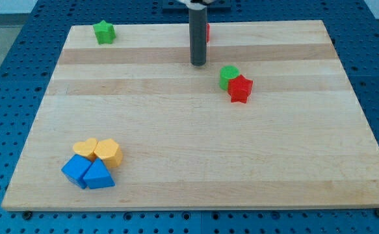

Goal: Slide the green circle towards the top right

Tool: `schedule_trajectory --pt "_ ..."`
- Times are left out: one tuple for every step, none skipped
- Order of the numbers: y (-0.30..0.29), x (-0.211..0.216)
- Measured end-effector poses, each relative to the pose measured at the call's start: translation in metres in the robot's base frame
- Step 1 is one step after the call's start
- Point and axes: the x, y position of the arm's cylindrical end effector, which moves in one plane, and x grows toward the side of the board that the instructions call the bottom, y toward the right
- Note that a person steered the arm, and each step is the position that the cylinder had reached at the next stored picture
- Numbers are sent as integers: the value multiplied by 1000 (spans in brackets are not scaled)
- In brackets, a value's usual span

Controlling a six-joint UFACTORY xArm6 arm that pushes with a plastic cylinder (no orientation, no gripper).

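The green circle (pixel 227 76) sits right of the board's centre, in the upper half, touching a red star (pixel 240 88) at its lower right. My tip (pixel 198 64) rests on the board to the left of the green circle and slightly above it, a short gap away, not touching it. The rod rises straight up from the tip toward the view's top.
A green star (pixel 104 32) lies at the top left. A red block (pixel 207 30) peeks out behind the rod at the top. A yellow heart (pixel 85 149), yellow hexagon (pixel 108 153), blue cube (pixel 77 170) and blue triangle (pixel 99 175) cluster at the bottom left on the wooden board (pixel 189 136).
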Motion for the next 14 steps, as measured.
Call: schedule_trajectory --pt "0 36" --pt "11 45" --pt "37 49" --pt "68 52" --pt "94 52" --pt "110 50" --pt "111 36" --pt "111 12" --pt "121 -7" --pt "145 -8" --pt "169 -8" --pt "180 -17" --pt "183 -26" --pt "195 -27"
